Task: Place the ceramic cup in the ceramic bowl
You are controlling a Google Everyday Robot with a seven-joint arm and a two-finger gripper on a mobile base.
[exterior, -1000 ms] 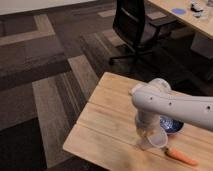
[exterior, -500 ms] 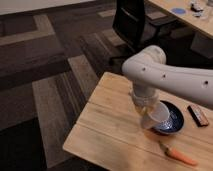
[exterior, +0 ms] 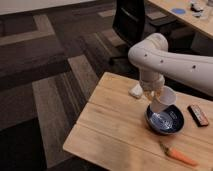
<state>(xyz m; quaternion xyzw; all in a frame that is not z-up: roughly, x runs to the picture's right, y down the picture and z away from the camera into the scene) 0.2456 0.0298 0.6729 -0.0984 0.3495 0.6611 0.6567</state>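
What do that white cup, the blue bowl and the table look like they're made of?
The cup, held in the shut end effector over the bowl, looks like plain white glazed ceramic. The bowl seems glossy ceramic: dark blue with a mottled lighter inside. The table looks like light wood, with visible planks and grain.

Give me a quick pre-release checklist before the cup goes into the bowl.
1. Gripper shut on the cup: ok.
2. Cup over the bowl, at its rear-left rim: ok, not centred.
3. Cup upright: not ok, tilted.
4. Cup touching the bowl: cannot tell.
5. Bowl inside free of objects: ok.
6. Carrot and black remote apart from the bowl: ok.
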